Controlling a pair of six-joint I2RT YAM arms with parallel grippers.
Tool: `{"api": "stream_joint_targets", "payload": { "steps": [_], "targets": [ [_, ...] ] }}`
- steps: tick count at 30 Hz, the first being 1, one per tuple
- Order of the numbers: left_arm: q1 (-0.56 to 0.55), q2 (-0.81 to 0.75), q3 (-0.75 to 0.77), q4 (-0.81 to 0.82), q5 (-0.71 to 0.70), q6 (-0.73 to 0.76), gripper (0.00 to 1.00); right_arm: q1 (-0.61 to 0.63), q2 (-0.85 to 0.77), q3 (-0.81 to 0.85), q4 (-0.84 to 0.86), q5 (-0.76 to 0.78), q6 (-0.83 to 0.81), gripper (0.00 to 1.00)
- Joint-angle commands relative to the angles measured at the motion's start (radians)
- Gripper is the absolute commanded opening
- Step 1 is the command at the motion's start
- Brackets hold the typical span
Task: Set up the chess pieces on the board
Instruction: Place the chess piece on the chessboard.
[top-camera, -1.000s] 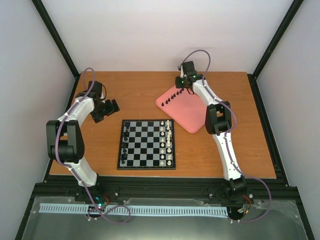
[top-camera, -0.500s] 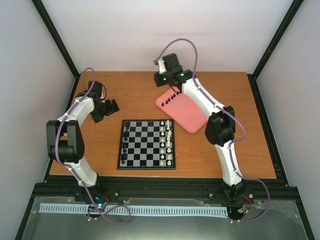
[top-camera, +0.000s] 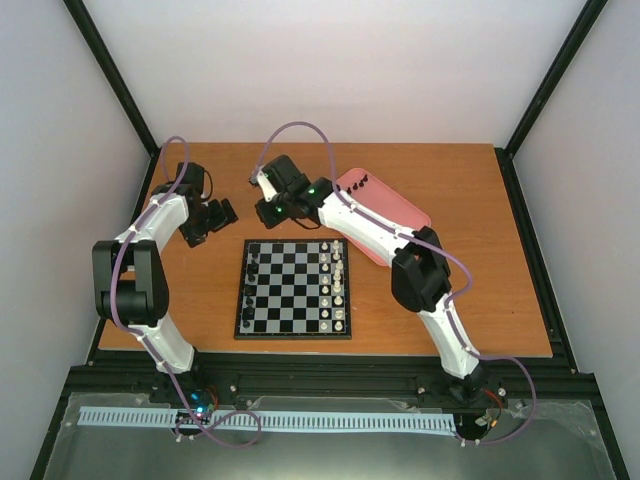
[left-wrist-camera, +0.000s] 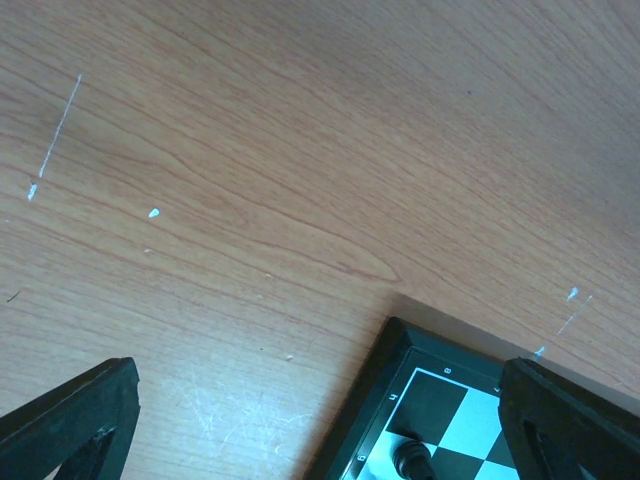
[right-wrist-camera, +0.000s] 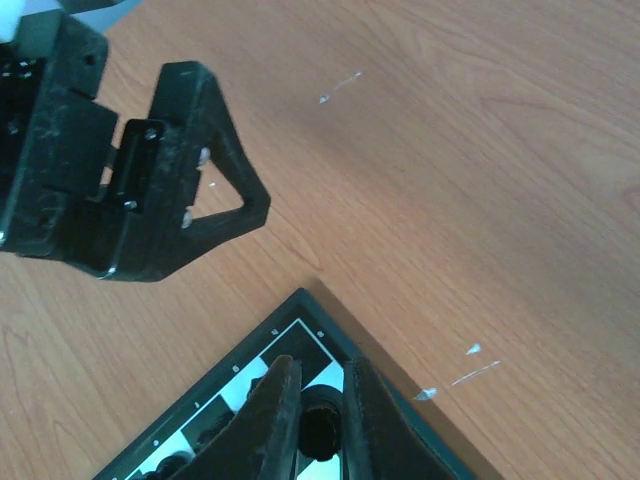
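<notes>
The board (top-camera: 293, 288) lies mid-table, with black chess pieces (top-camera: 252, 280) along its left column and white ones on its right columns. My right gripper (top-camera: 262, 205) hangs over the board's far-left corner. In the right wrist view it (right-wrist-camera: 318, 372) is shut on a black chess piece (right-wrist-camera: 320, 430) well above the board (right-wrist-camera: 300, 305). More black pieces (top-camera: 360, 183) stand on the pink tray (top-camera: 410, 212). My left gripper (top-camera: 215, 218) is open and empty over bare wood left of that corner. Its wrist view (left-wrist-camera: 320, 440) shows the board corner (left-wrist-camera: 395, 350) and one black piece (left-wrist-camera: 410, 460).
My left gripper's fingers (right-wrist-camera: 190, 190) sit close to the right gripper, just off the board's corner. The right arm (top-camera: 370, 230) crosses over the tray and passes beyond the board's far edge. Dark frame posts stand at the table's back corners.
My right arm has swung left from the pink tray to the board's far-left corner, carrying a black piece. The left arm has not moved.
</notes>
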Motion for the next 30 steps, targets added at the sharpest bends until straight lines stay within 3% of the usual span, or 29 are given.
{"api": "stream_joint_targets", "payload": {
  "steps": [1, 30],
  "targets": [
    [-0.003, 0.024, 0.003, -0.020, -0.013, -0.037, 1.00, 0.032, 0.012, 0.011, -0.018, 0.010, 0.005, 0.03],
    [-0.003, -0.038, -0.005, -0.031, -0.025, 0.011, 1.00, 0.085, 0.226, 0.078, 0.026, -0.011, 0.020, 0.03]
  ]
}}
